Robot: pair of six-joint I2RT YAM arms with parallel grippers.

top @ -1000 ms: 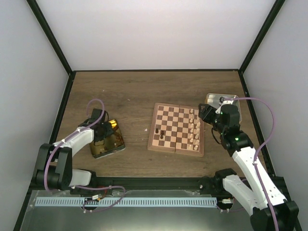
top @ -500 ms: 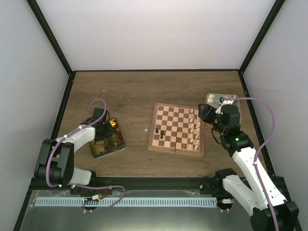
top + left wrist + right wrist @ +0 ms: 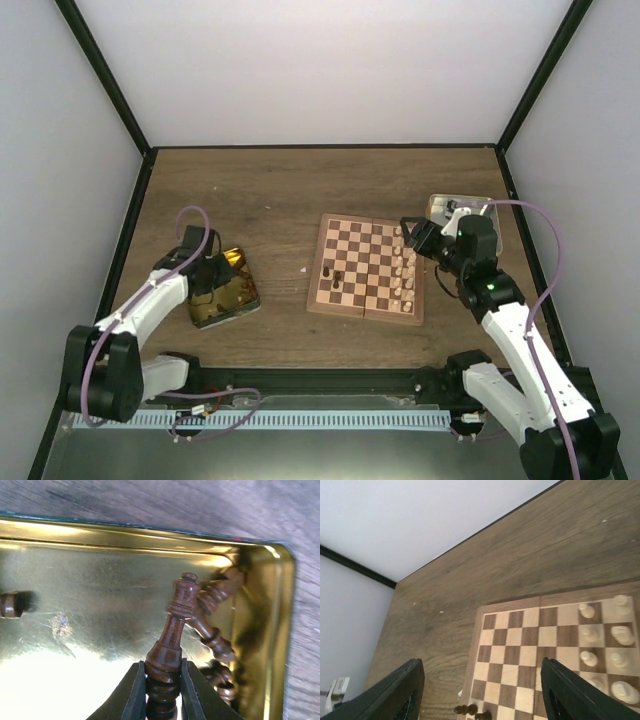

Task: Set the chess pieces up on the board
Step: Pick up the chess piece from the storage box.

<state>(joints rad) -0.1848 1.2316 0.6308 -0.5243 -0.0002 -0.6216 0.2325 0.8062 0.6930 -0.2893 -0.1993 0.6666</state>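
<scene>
The board (image 3: 366, 265) lies mid-table. Several cream pieces (image 3: 405, 268) stand along its right side, and two or three dark pieces (image 3: 335, 278) stand near its left edge. My left gripper (image 3: 208, 275) is over the gold tin (image 3: 225, 290). In the left wrist view it (image 3: 162, 677) is shut on the base of a dark brown piece (image 3: 177, 615), held above the tin floor (image 3: 100, 595). More dark pieces (image 3: 215, 635) lie in the tin's right corner. My right gripper (image 3: 412, 232) hovers over the board's far right edge. In the right wrist view it (image 3: 482, 695) is open and empty above the board (image 3: 520, 645).
A silver tin (image 3: 460, 208) sits behind the right wrist at the table's right side. One dark piece (image 3: 12, 604) lies alone at the gold tin's left. Black frame posts and white walls bound the wooden table (image 3: 270, 190).
My left arm has shifted its elbow, with the wrist staying over the gold tin. My right gripper has moved slightly left, toward the board's right edge.
</scene>
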